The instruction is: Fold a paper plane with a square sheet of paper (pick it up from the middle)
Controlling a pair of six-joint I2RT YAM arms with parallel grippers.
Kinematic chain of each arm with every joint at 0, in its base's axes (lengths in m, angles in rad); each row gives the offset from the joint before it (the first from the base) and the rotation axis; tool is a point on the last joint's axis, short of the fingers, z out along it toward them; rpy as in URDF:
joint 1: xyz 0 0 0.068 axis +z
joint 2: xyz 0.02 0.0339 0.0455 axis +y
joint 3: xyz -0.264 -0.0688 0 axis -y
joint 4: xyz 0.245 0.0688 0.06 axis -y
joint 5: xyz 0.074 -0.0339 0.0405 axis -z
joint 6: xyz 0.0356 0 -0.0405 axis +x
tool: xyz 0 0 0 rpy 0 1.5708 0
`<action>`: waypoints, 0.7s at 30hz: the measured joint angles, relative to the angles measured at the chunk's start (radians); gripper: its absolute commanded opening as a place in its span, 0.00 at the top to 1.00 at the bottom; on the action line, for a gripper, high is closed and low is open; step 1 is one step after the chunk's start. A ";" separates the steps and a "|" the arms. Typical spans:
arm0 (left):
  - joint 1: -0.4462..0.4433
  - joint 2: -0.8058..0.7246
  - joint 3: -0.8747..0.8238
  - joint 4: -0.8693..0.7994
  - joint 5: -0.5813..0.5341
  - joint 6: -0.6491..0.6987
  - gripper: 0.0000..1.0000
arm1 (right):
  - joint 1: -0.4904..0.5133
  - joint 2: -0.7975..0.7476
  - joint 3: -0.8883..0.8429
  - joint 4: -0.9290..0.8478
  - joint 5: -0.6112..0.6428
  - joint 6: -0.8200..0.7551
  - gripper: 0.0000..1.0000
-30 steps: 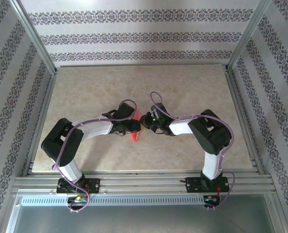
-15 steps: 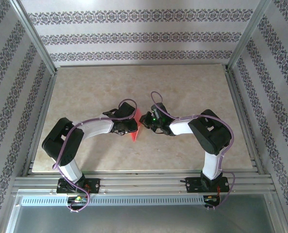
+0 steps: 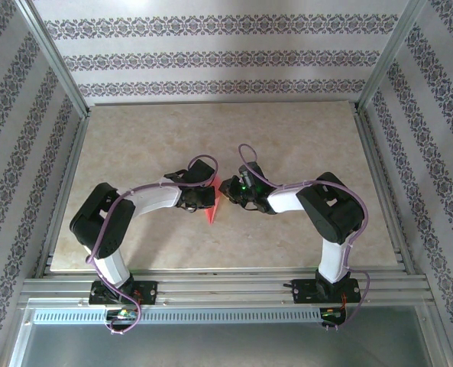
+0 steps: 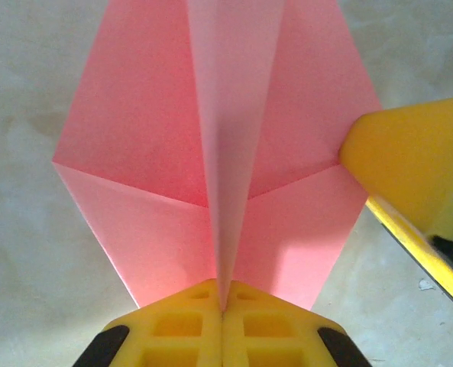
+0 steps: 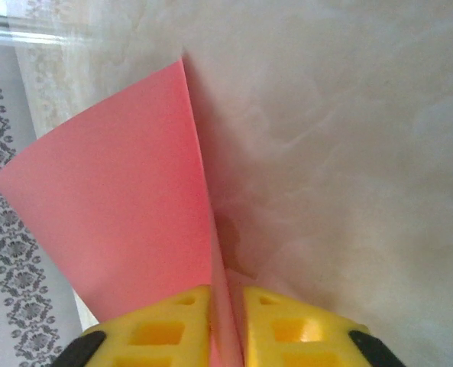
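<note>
Top view: the left arm [image 3: 131, 210] is reaching in from the near-left and bending toward the middle of the table [image 3: 134, 138].

Left gripper [image 4: 222, 306]: its yellow fingers [image 4: 176, 329] are pressing tight together, clamping the raised central ridge of the paper plane [image 4: 142, 130] at the ridge's near end.

The plane is sitting at mid-table between the two grippers. It is pink-red, its flaps are spreading out to either side of the ridge, and diagonal creases are running to its side corners. From above, its sharp tip is pointing toward the arm bases. I cannot tell whether the flaps are lying flat on the surface.

Right gripper [image 5: 226, 306]: a fold of the paper is standing upright in a narrow slit between its fingers [image 5: 157, 329] — whether they are pinching it or only flanking it, I cannot tell. In the left wrist view one of these fingers is touching the plane's right-hand corner.

The right arm [image 3: 329, 206] is coming in from the near-right, elbow bending outward.
</note>
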 measured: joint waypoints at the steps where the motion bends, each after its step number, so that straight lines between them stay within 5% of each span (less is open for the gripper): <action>1: 0.000 0.000 0.003 -0.008 -0.008 0.004 0.93 | -0.003 -0.006 -0.008 0.000 -0.001 -0.004 0.71; 12: 0.000 -0.077 0.017 -0.201 -0.139 0.077 0.91 | -0.078 -0.240 -0.123 -0.024 0.077 -0.086 0.67; 21: -0.011 0.002 0.071 -0.266 -0.215 0.106 0.86 | -0.085 -0.254 -0.137 -0.050 0.106 -0.108 0.67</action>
